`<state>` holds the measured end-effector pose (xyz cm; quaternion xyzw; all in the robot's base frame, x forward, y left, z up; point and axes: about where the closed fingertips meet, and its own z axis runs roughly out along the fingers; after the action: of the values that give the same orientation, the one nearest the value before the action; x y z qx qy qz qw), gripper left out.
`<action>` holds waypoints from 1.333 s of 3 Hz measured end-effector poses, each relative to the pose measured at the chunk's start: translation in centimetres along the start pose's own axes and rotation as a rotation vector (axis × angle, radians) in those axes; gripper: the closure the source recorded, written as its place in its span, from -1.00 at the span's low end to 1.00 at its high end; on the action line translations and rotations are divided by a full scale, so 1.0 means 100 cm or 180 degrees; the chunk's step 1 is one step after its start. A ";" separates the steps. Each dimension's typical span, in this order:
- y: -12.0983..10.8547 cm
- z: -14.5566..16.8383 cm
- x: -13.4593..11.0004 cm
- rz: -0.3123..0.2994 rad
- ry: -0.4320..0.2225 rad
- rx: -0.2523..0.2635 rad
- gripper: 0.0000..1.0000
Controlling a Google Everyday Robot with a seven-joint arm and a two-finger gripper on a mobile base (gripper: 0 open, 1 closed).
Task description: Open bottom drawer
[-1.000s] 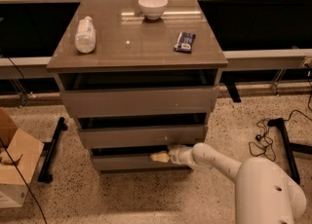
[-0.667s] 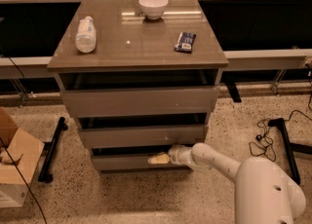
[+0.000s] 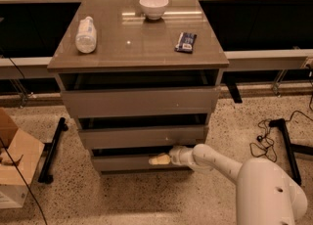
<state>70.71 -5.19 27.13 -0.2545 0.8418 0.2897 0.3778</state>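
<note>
A grey cabinet has three drawers. The bottom drawer (image 3: 122,162) sits lowest, its front slightly out with a dark gap above it. My gripper (image 3: 160,159) is at the middle of that drawer's front, at its top edge. The white arm (image 3: 220,163) reaches in from the lower right. The middle drawer (image 3: 142,136) and top drawer (image 3: 139,101) sit above.
On the cabinet top (image 3: 137,43) lie a plastic bottle (image 3: 85,34), a white bowl (image 3: 153,7) and a dark packet (image 3: 186,42). A cardboard box (image 3: 14,163) stands on the floor at left. Black stand legs (image 3: 51,150) and cables (image 3: 266,138) lie beside the cabinet.
</note>
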 end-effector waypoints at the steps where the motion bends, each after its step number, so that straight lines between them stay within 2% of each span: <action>1: 0.000 0.000 0.000 0.0000 0.0000 0.0000 -1.00; 2: 0.000 0.000 0.000 0.0000 0.0000 0.0000 -0.64; 3: 0.000 0.000 0.000 0.0000 0.0000 0.0000 -0.17; 4: -0.027 0.028 0.027 0.0095 0.0207 0.0231 0.40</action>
<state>72.26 -5.75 22.73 -0.2374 0.8673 0.2562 0.3548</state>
